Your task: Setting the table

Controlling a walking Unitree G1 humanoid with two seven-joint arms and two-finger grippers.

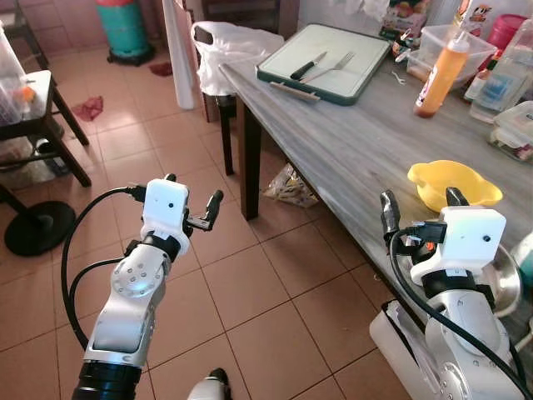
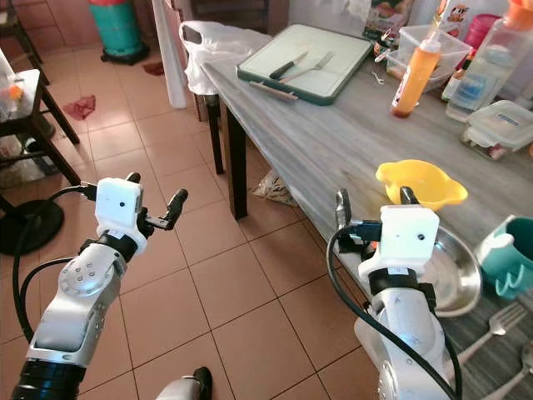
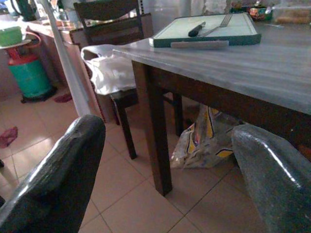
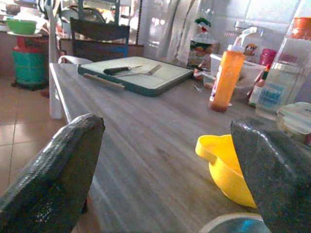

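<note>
Terracotta floor tiles (image 1: 275, 275) run under a grey wooden table (image 1: 350, 142). Over its near edge the right gripper (image 2: 372, 202) hovers spread wide, empty, beside a yellow bowl (image 2: 420, 183) and steel bowl (image 2: 458, 267). Off the table, the left gripper (image 1: 193, 198) gapes above the tiles. Far across, a knife (image 1: 308, 66) and fork (image 1: 333, 64) lie on a green tray (image 1: 366, 75).

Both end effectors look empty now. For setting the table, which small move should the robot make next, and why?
Probably reach the right end effector forward toward the yellow bowl. It is open and empty at the table edge, with the bowl just ahead beside the metal bowl. The left end effector is open over the floor, away from the dishes.
</note>
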